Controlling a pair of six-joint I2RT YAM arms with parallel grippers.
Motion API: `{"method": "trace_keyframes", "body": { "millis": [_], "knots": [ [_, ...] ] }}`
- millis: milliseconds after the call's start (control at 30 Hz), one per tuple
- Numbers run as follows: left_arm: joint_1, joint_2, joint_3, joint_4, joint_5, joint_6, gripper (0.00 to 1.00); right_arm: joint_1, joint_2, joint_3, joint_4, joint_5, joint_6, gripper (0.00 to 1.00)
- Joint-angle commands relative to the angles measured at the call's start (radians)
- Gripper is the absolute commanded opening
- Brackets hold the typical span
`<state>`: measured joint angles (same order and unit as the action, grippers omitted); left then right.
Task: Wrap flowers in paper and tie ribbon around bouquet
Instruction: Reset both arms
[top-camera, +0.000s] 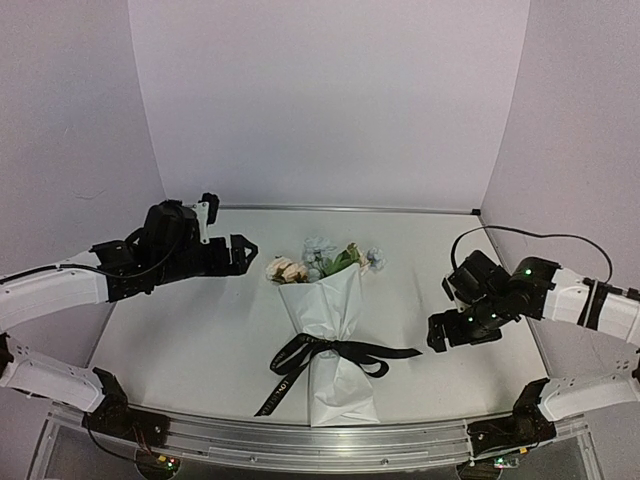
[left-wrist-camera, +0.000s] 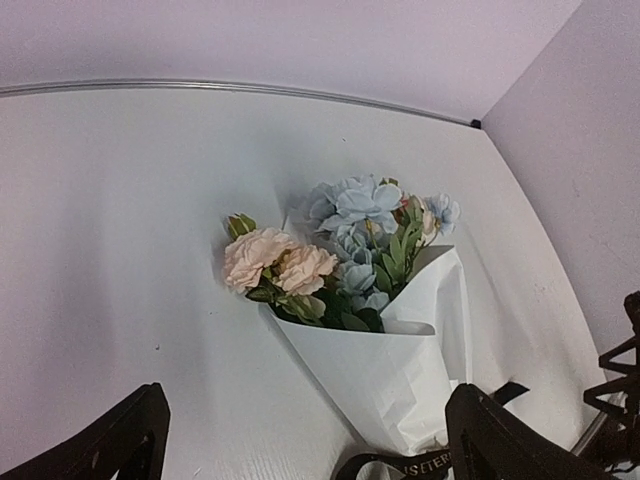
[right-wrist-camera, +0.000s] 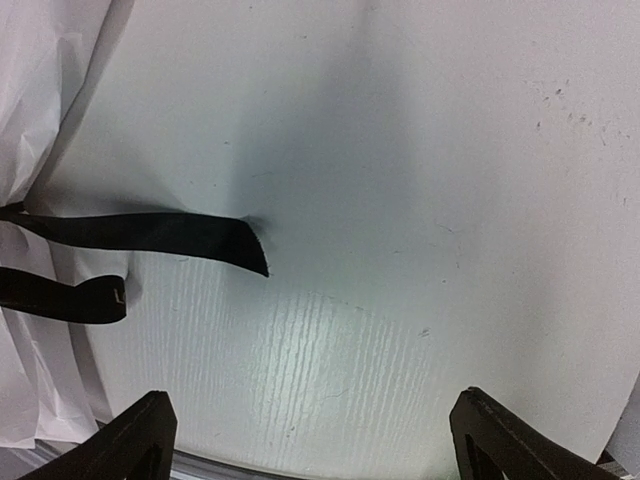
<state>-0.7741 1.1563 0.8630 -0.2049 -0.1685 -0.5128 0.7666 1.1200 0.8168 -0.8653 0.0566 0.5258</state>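
Note:
The bouquet lies in the middle of the table, with peach and pale blue flowers (top-camera: 318, 262) pointing to the back and a white paper (top-camera: 328, 330) cone around the stems. A black ribbon (top-camera: 335, 351) is tied around the cone's narrow part, its ends trailing left and right. My left gripper (top-camera: 243, 252) hovers open to the left of the blooms, holding nothing. My right gripper (top-camera: 440, 332) stands open to the right of the ribbon's end, also holding nothing. The left wrist view shows the flowers (left-wrist-camera: 330, 250), paper (left-wrist-camera: 400, 360) and lettered ribbon (left-wrist-camera: 425, 465) ahead of the gripper (left-wrist-camera: 310, 440). The right wrist view shows a ribbon (right-wrist-camera: 170, 235) end and paper (right-wrist-camera: 45, 90) beyond the gripper (right-wrist-camera: 320, 440).
The white table (top-camera: 190, 330) is walled in by pale lilac panels at the back and on both sides. A metal rail (top-camera: 300, 440) runs along the near edge, with both arm bases on it.

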Motion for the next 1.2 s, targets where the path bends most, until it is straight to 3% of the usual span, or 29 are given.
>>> {"method": "trace_keyframes", "body": {
  "millis": [0, 500, 1167],
  "knots": [
    [0.006, -0.052, 0.026, -0.055, -0.059, -0.064, 1.0, 0.002, -0.068, -0.041, 0.005, 0.114, 0.018, 0.98],
    [0.006, -0.056, 0.06, -0.118, -0.132, -0.075, 1.0, 0.002, -0.204, -0.104, -0.003, 0.184, -0.006, 0.98],
    [0.006, -0.03, 0.086, -0.122, -0.118, -0.041, 1.0, 0.002, -0.233, -0.109, -0.011, 0.196, -0.032, 0.98]
  ]
}}
